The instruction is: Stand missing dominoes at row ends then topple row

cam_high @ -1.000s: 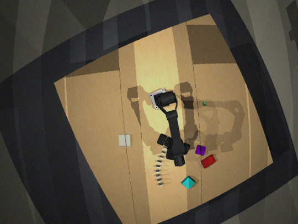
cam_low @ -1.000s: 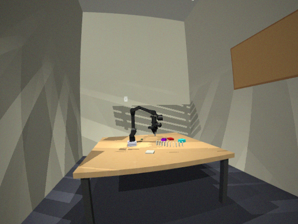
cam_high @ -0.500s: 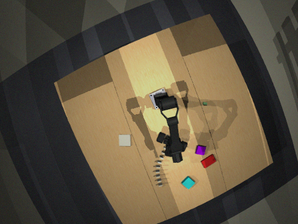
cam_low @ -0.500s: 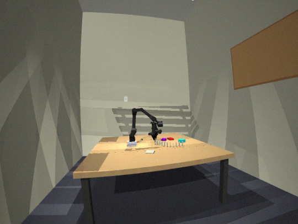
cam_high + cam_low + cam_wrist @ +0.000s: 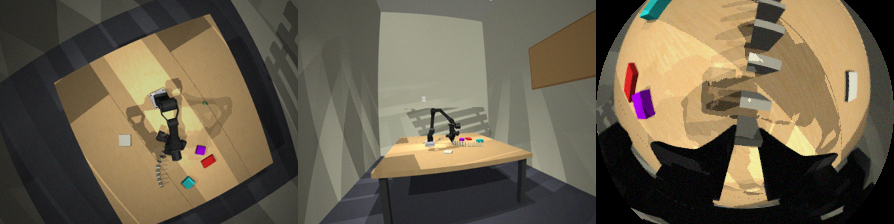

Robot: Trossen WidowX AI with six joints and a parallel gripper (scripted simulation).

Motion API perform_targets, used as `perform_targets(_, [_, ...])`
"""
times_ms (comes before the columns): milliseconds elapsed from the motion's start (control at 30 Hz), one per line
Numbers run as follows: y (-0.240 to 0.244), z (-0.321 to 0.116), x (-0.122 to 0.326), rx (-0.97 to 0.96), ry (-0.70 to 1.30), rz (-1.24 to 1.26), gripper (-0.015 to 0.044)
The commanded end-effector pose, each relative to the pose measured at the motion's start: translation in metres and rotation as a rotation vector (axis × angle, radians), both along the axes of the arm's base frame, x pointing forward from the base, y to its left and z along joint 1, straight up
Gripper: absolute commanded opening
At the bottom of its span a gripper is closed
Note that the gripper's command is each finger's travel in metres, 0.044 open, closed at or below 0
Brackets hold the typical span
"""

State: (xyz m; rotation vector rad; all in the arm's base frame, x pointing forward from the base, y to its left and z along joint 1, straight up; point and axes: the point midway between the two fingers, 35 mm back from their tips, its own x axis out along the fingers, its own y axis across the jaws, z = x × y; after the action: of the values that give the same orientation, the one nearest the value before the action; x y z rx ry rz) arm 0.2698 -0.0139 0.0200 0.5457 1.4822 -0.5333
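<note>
My gripper [image 5: 452, 140] [image 5: 746, 129] is shut on a grey domino [image 5: 748, 134], held low at the arm-side end of the row. Whether its foot touches the table cannot be told. The standing dominoes [image 5: 158, 171] [image 5: 462, 143] [image 5: 767, 35] form a curved row leading away from the gripper. The row's nearest domino [image 5: 756, 102] stands just beyond the held one in the wrist view, with a small gap that is hard to judge. In the top view the arm hides the fingertips and the held domino.
A purple block [image 5: 201, 150] [image 5: 462, 139] [image 5: 643, 104], a red block [image 5: 208, 161] [image 5: 468, 138] [image 5: 631, 81] and a teal block [image 5: 188, 182] [image 5: 479, 140] [image 5: 655, 9] lie on one side of the row. A white square block [image 5: 124, 140] [image 5: 448, 152] [image 5: 851, 86] lies on the other. A small green piece [image 5: 205, 103] is farther off.
</note>
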Motion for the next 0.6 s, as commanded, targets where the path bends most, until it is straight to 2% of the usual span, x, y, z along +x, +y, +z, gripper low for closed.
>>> perform_targets(0, [0.0, -0.002, 0.0, -0.002, 0.003, -0.006, 0.0133])
perform_targets(367, [0.0, -0.002, 0.0, -0.002, 0.003, -0.006, 0.0422])
perform_targets(400, [0.0, -0.002, 0.0, -0.002, 0.003, -0.006, 0.044])
perform_targets(500, [0.0, 0.001, 0.0, -0.002, 0.003, -0.006, 0.044])
perform_targets(567, [-0.001, 0.021, 0.004, -0.002, 0.003, -0.005, 0.044])
